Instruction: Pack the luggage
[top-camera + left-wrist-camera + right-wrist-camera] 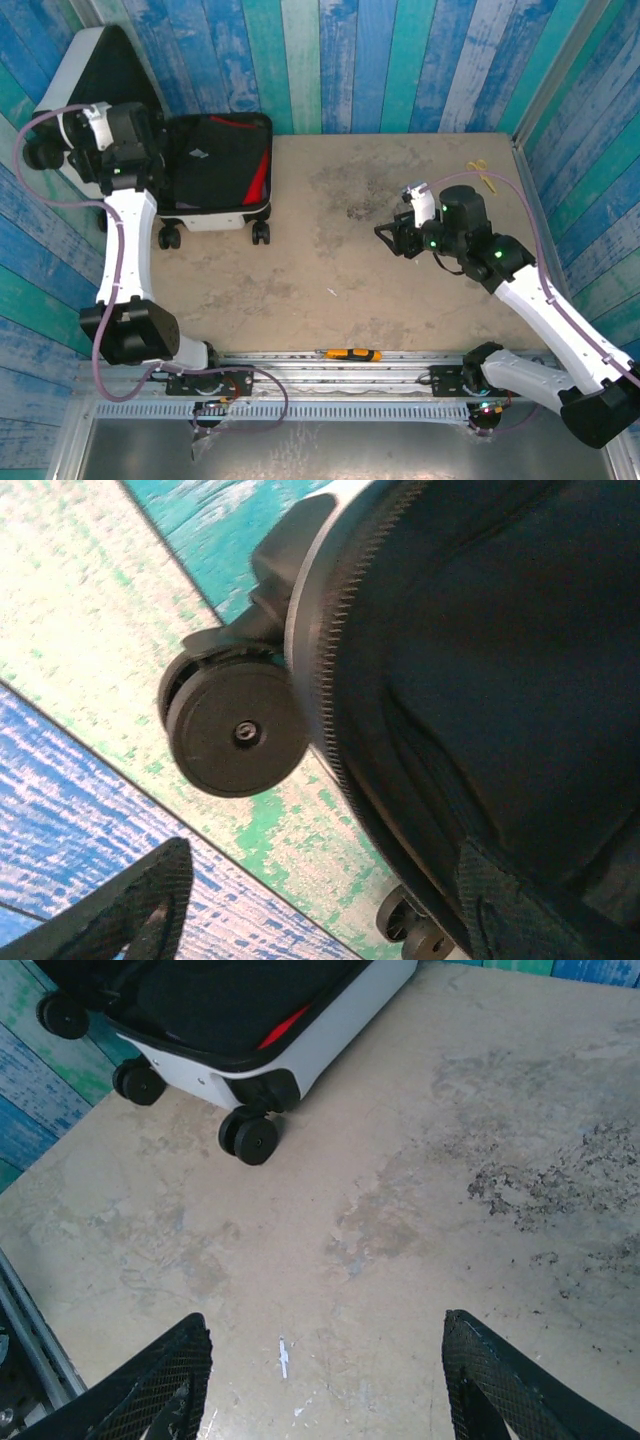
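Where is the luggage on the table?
Top view: the luggage lies open at the far left corner of the table, lid up against the plank wall, beside the left arm.

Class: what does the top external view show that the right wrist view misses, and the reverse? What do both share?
Top external adds the white hard-shell suitcase's raised black-lined lid and an orange-handled tool. Right wrist adds its black mesh-textured fingers, jaws apart. Both show the suitcase's open base, black wheels, a red item inside, and the stained beige table.
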